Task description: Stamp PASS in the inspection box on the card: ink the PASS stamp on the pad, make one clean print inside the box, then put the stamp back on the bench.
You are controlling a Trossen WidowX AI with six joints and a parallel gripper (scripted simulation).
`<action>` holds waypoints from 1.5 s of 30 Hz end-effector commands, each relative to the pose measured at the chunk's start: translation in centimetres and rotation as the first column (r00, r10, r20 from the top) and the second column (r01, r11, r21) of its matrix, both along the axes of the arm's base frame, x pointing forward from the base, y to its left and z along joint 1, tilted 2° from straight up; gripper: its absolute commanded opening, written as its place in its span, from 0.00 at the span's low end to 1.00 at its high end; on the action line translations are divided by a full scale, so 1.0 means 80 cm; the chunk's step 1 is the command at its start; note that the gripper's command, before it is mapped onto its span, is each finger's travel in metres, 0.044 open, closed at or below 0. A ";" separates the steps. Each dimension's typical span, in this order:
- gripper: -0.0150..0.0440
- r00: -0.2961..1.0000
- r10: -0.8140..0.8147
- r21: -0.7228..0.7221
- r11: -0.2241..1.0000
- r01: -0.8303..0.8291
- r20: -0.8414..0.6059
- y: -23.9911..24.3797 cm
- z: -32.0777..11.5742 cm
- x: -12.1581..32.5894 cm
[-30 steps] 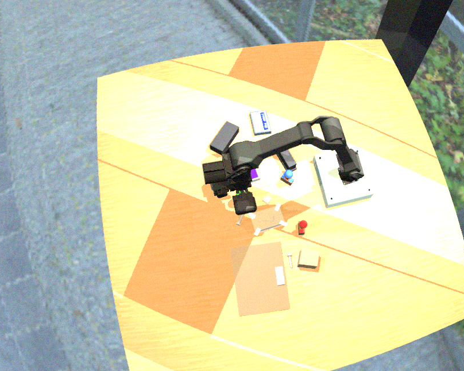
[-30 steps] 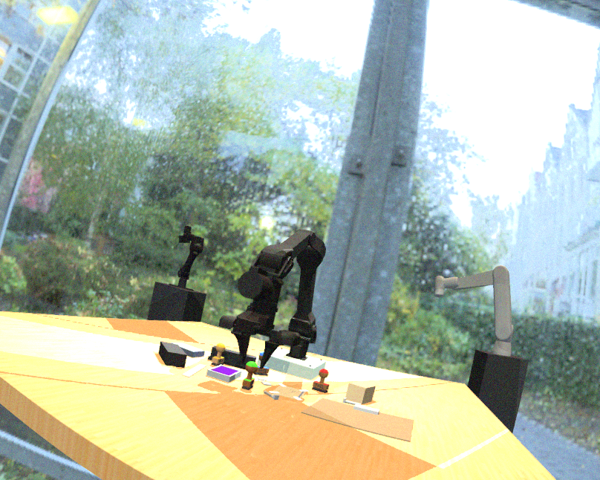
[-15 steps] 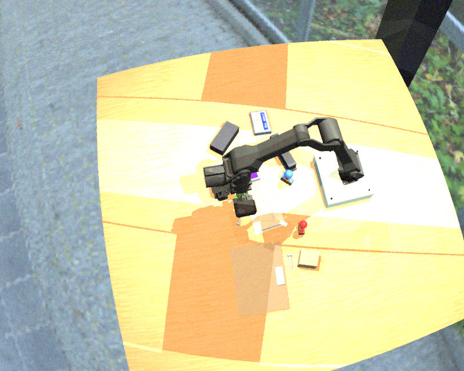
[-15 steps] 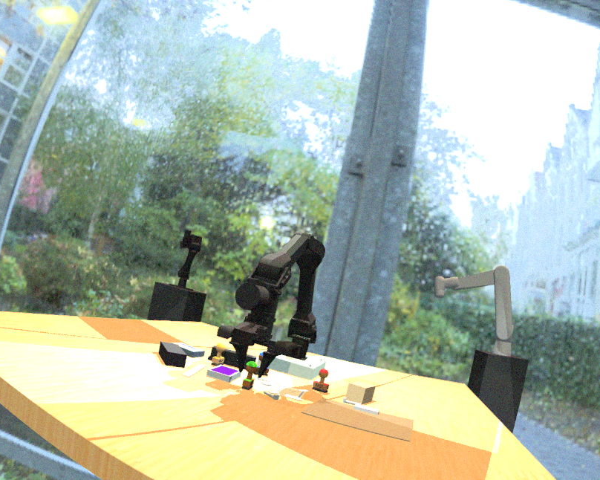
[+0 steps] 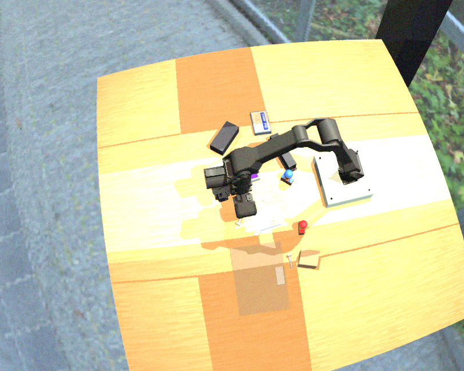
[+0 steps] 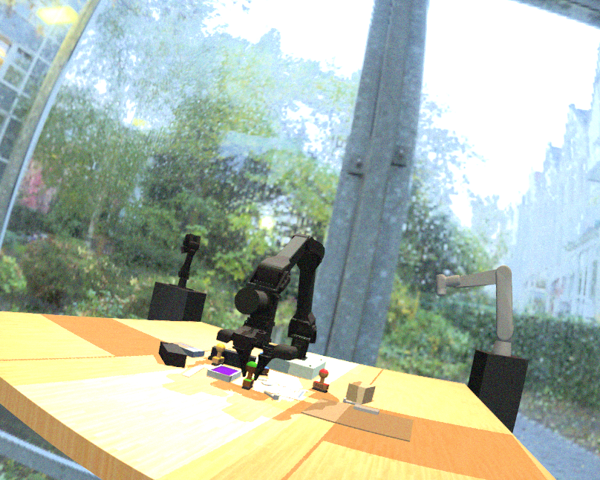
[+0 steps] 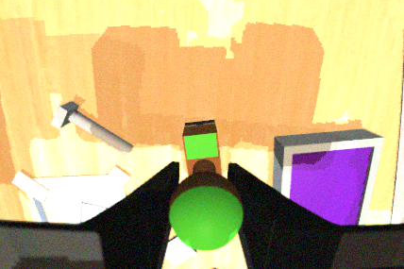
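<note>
The green-knobbed stamp (image 6: 251, 364) (image 7: 206, 215) stands upright on the bench; the green label on its base has no readable text. My gripper (image 6: 250, 373) (image 7: 203, 170) points down around it and is shut on its knob, a black finger against each side. In the top view the arm hides this stamp. The purple ink pad (image 5: 254, 176) (image 6: 224, 371) (image 7: 330, 182) lies just to the right in the wrist view. The white card (image 7: 66, 192) lies to the left there, held by small white corner pieces; part of a thin box outline shows, the rest is behind a finger.
A red stamp (image 5: 302, 225) (image 6: 321, 380), a blue stamp (image 5: 287, 177) and a yellow stamp (image 6: 217, 354) stand nearby. A bolt (image 7: 96, 127) lies beside the card. A black block (image 5: 224, 138), a wooden block (image 5: 308, 258) and a brown mat (image 5: 260, 299) lie farther out.
</note>
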State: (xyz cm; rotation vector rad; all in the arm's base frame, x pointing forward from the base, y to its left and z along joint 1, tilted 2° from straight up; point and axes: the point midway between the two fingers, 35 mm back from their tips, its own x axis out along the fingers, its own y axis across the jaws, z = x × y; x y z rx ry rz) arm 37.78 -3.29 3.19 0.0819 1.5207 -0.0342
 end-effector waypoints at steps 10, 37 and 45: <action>0.25 1.000 0.000 0.000 1.000 0.000 0.001 0.000 0.003 0.000; 0.25 1.000 0.000 0.001 1.000 0.000 0.001 0.000 0.019 0.001; 0.25 1.000 0.000 0.002 1.000 0.000 0.001 0.000 0.024 0.001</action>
